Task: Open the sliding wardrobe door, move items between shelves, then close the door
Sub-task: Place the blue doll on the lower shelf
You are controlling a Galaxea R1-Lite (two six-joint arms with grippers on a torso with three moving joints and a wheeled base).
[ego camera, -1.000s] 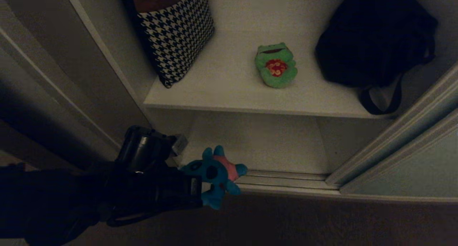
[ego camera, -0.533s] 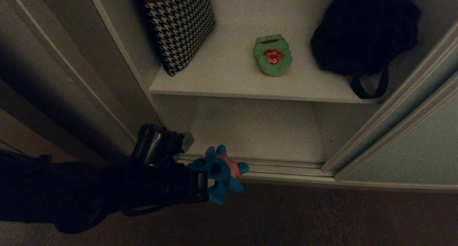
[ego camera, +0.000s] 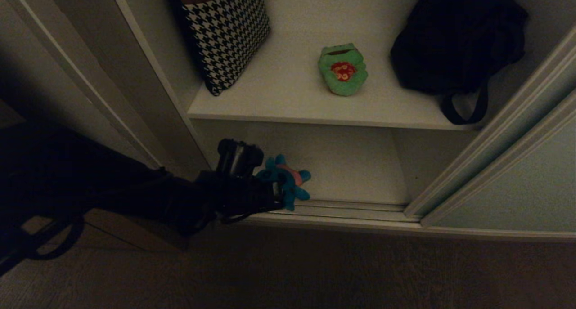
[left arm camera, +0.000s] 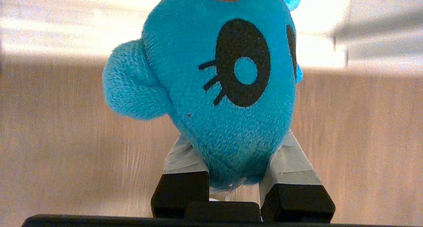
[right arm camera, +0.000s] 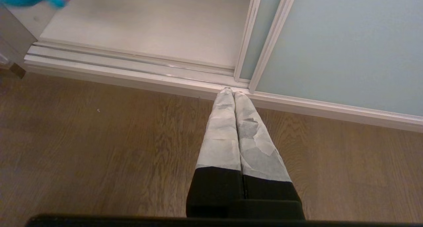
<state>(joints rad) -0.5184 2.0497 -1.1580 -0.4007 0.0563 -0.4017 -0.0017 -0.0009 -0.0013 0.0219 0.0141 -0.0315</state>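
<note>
From the head camera I see my left gripper reaching in over the front left corner of the lower shelf, just past the ribbed floor track, with the teal plush toy sticking out beyond its tips, above the shelf's front edge. The green frog plush lies in the middle of the upper shelf, between the houndstooth bag at the left and the black bag at the right; the sliding wardrobe door stands pushed to the right. On my left wrist camera the fingers are partly closed, pinching the toy's narrow lower end between them, its head and black eye rising clear of the tips. On my right wrist camera the right gripper hangs over the wooden floor with its fingers pressed together, holding nothing, tips pointing at the track by the door's frame.
</note>
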